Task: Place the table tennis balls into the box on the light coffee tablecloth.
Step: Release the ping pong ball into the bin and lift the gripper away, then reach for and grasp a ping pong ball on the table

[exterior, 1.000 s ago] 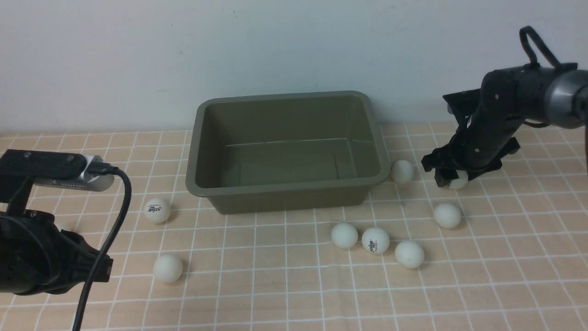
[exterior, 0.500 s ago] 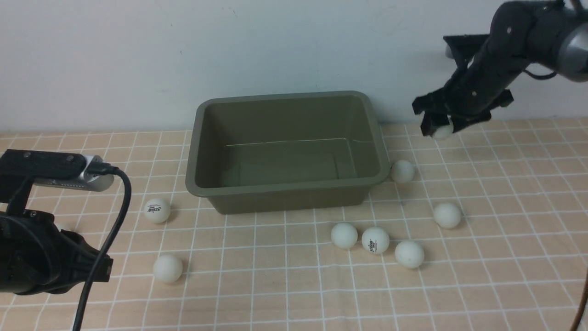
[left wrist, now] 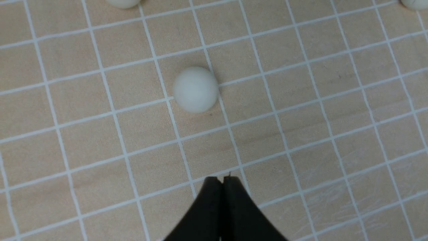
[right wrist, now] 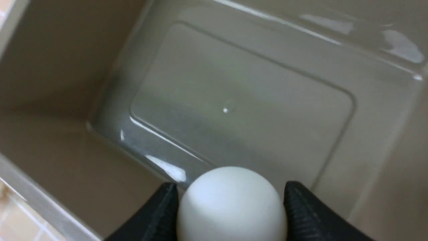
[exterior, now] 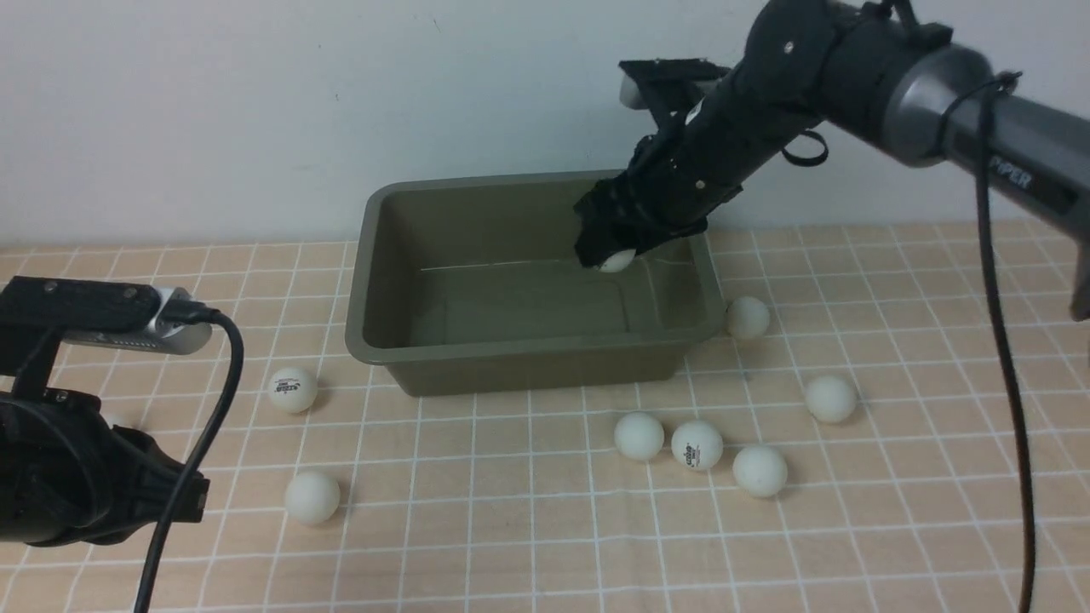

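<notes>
The olive-green box (exterior: 528,351) stands open on the light coffee tablecloth (exterior: 894,528). My right gripper (exterior: 615,258) hangs over the box's right half, shut on a white table tennis ball (exterior: 617,260). The right wrist view shows that ball (right wrist: 231,204) pinched between the black fingers (right wrist: 301,211) above the bare box floor (right wrist: 240,100). Several balls lie on the cloth: two left of the box (exterior: 292,390) (exterior: 312,497), three in a row in front of it (exterior: 697,444), one (exterior: 830,398) farther right, one (exterior: 747,317) beside the right wall. My left gripper (left wrist: 222,180) is shut and empty, near a ball (left wrist: 195,88).
A pale wall rises right behind the box. My left arm and its camera (exterior: 102,319) with a black cable fill the near left corner. The right arm (exterior: 937,111) reaches in from the upper right, a cable hanging from it.
My right gripper lifted a ball off the cloth to the right of the box and carried it up and left over the box. The left arm has stayed still.
</notes>
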